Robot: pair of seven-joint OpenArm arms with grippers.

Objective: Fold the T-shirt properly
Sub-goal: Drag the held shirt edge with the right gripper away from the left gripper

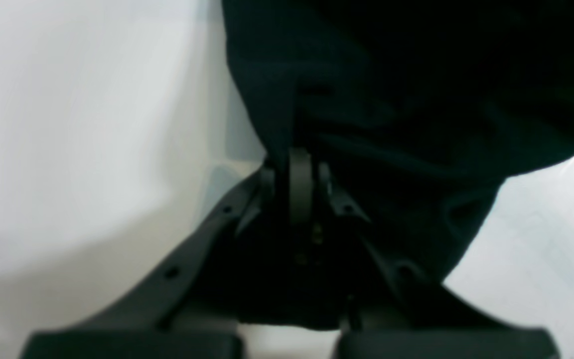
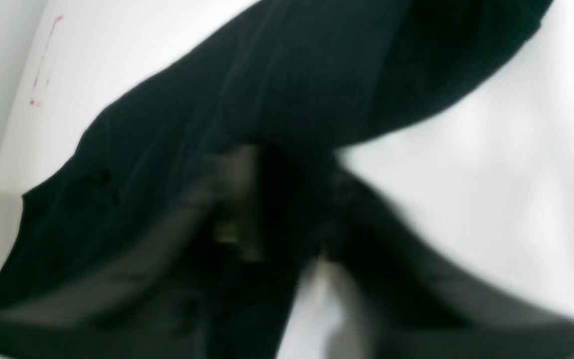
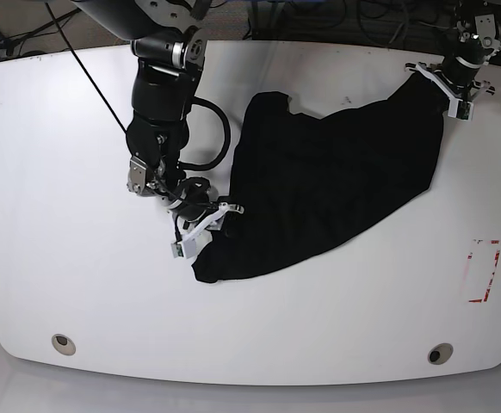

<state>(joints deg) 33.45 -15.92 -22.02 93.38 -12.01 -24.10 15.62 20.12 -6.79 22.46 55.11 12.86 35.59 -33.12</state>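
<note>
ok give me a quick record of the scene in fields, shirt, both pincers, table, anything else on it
shirt: black T-shirt spread unfolded and rumpled across the table, stretched between the two arms
left pincer: shut on a far corner of the T-shirt, cloth hanging from it
right pincer: at the shirt's near edge, cloth between its fingers; picture too blurred to confirm a firm grip
table: white, rounded corners
other: red rectangular mark on the table, clear of the shirt

Left tool [image 3: 457, 86] is clamped tight and drawn back; right tool [image 3: 206, 231], wrist bent, is blurred.
</note>
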